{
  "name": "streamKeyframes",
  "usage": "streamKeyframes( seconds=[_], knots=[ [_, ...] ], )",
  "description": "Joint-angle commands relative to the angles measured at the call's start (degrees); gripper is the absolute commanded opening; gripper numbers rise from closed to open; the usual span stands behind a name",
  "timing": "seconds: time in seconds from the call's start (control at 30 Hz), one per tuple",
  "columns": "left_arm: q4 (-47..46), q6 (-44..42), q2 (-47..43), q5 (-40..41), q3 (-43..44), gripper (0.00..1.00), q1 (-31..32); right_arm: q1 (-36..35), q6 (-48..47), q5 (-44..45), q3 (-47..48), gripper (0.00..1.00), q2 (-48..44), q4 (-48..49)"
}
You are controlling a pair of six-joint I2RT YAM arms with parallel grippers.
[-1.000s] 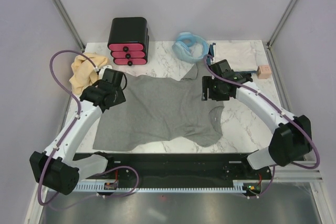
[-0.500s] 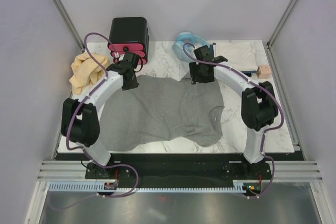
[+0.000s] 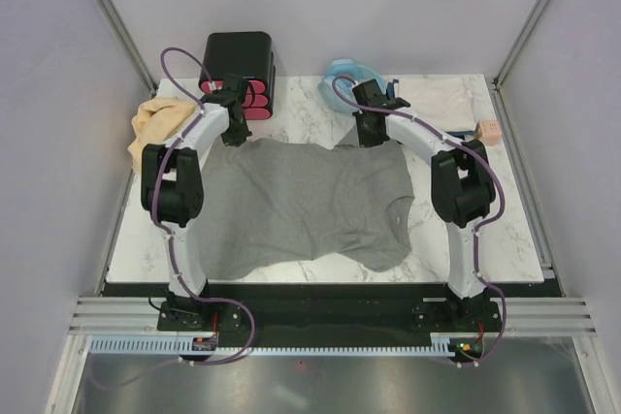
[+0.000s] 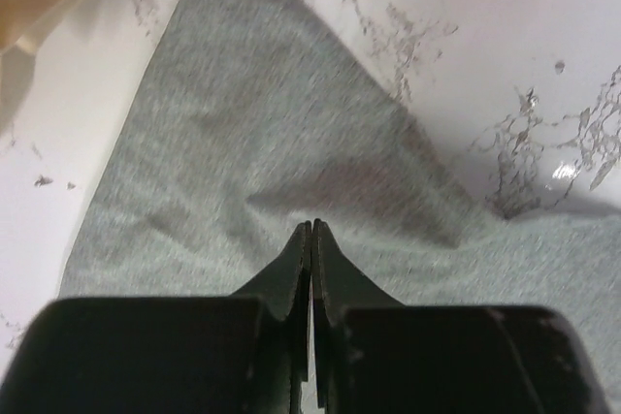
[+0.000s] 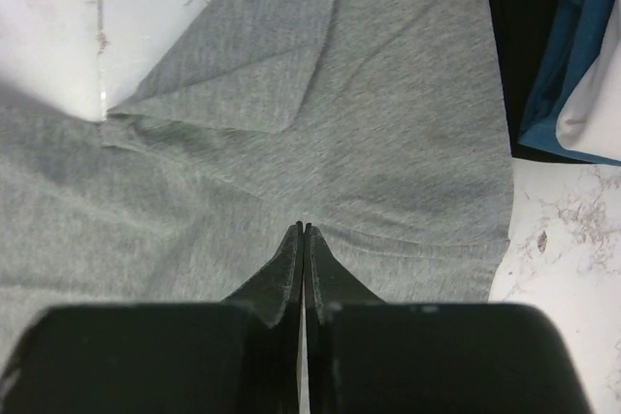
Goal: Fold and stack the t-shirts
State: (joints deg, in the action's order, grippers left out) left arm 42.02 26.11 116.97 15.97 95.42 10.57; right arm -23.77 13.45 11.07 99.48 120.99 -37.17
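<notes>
Step in hand: you are bringing both shut, empty claws down over the far part of the heather-grey t-shirt (image 3: 301,201), and I judge this to be the start of its first fold
Where the shirt is: it lies spread and wrinkled in the middle of the counter (image 3: 485,220), between your two arms
Left claw (image 4: 311,230): shut and empty above the shirt's far-left part, with the cloth lying untouched below the tips, near the black box with pink drawers (image 3: 238,55)
Right claw (image 5: 302,232): shut and empty above the far-right part of the shirt, just near of a turned-over flap and close to the light-blue coiled hose (image 3: 344,75)
Lift: once they hold the edge, raise both claws together and level, only high enough for the edge to clear the cloth under it
Tension: keep the edge lightly taut between the claws so it comes over as one straight line
Travel: draw it toward you evenly and lay it square on the near edge
Check first: neither claw pinches any cloth yet, so confirm cloth rises with both claws before you travel
Watch: the flap by the right claw could get trapped inside the fold
T-shirts in view: the grey one, one crumpled tan-yellow t-shirt (image 3: 155,123) at the left edge and the flat pile at the far right
Folded and stacked so far: a flat pile at the far right, whitish on top of blue
Other things: one box, one hose, one small pink block (image 3: 487,132)
</notes>
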Motion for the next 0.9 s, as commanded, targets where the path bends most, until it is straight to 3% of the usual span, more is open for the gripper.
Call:
streamKeyframes(
  seconds=[0.0,0.47,0.87],
  knots=[
    [2.1,-2.9,4.7,0.1,5.1,0.02,-0.4,0.6,-0.8,3.1,2.3,0.00,2.1,-0.4],
    [2.0,-3.3,9.7,-0.5,8.7,0.02,-1.9,0.8,-1.0,1.5,2.9,0.00,7.3,2.8],
    [1.2,-0.6,9.0,-0.4,3.8,0.02,-4.7,0.9,-1.0,1.2,1.9,0.00,9.1,2.9]
  ],
)
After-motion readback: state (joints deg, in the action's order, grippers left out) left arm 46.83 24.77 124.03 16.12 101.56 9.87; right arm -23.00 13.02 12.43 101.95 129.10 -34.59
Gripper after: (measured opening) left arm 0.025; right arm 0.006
